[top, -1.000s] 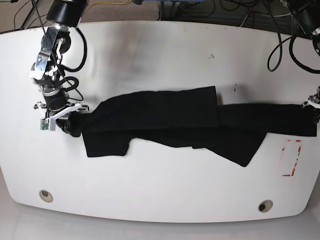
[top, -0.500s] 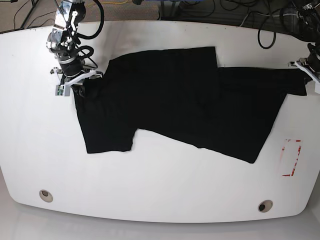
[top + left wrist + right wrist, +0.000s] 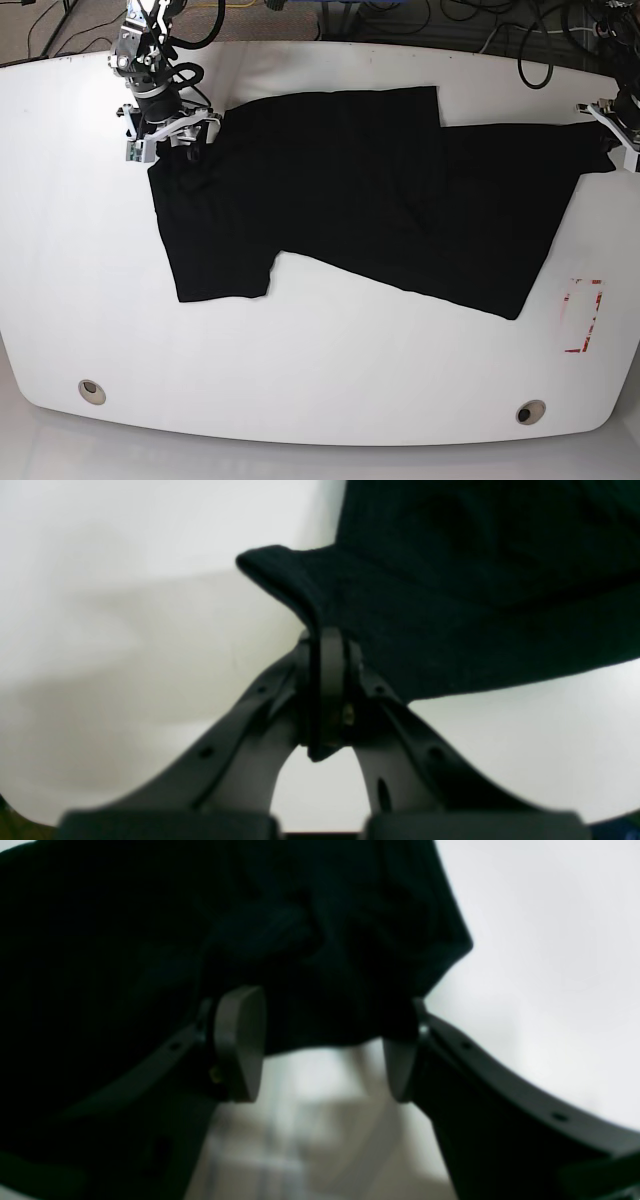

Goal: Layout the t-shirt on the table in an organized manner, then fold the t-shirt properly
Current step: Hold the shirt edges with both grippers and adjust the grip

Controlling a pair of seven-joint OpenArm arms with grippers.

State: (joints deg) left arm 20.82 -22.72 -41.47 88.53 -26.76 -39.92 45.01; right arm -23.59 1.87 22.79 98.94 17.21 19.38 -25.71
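Observation:
The black t-shirt [image 3: 380,190] lies spread across the far half of the white table [image 3: 330,370]. A sleeve points toward the front left and a slanted hem runs to the front right. My left gripper [image 3: 610,140] is at the shirt's far right corner. In the left wrist view it [image 3: 325,650] is shut on a folded edge of the t-shirt [image 3: 475,580]. My right gripper [image 3: 180,135] hovers at the shirt's far left corner. Its jaws stand apart in the right wrist view [image 3: 320,1050], with the t-shirt [image 3: 250,915] bunched just beyond the pads [image 3: 240,1040] and loose.
Two metal-ringed holes [image 3: 91,390] [image 3: 530,411] sit near the table's front edge. A red-outlined rectangle [image 3: 582,315] marks the right side. Cables [image 3: 400,20] run behind the far edge, close to both arms.
Both grippers carried the shirt's ends toward the far edge, pulling it out flat. The right gripper has opened and let go of the cloth; the left stays shut on it.

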